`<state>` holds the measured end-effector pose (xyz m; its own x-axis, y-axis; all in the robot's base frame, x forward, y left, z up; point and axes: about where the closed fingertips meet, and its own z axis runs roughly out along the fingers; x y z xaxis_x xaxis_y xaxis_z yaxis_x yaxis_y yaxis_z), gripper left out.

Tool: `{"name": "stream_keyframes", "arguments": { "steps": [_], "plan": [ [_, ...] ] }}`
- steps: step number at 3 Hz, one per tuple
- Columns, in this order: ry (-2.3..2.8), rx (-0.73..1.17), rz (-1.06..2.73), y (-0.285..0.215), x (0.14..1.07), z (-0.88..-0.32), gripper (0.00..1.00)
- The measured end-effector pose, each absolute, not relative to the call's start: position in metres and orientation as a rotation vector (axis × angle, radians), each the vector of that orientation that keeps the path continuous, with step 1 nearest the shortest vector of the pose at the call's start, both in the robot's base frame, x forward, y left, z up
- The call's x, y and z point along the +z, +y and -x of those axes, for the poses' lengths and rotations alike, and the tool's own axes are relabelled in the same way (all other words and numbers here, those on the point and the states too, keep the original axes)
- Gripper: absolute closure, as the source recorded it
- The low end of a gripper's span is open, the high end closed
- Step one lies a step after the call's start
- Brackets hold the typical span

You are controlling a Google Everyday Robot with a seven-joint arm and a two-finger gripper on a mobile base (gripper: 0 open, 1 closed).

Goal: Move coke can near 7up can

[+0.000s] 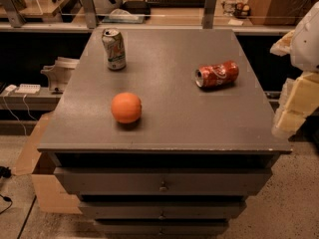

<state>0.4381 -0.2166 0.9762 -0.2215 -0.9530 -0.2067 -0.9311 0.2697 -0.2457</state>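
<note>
Orange [126, 107] nearest, front-left of table [199, 128] | gripper [293, 108] off the right edge, holding nothing we can see, open | coke can [216, 74] on its side near right edge, white script unreadable | 7up can [114, 49] upright, far-left corner | we judge approach step; next, grasp the lying can across its body.

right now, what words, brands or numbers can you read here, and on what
No text reads clearly.
coke can, lying on its side: white script on red, too blurred to read.
7up can, upright: green and red markings, too blurred to read.
orange: no text.
gripper, at the far right beyond the coke can: no lettering seen.
</note>
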Motion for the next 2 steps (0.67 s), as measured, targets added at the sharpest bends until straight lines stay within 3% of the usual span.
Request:
{"name": "stream_keyframes", "arguments": {
  "steps": [2],
  "plan": [
    [2.148, -0.092, 1.809, -0.217, 0.978, -0.457, 0.00]
  ]
}}
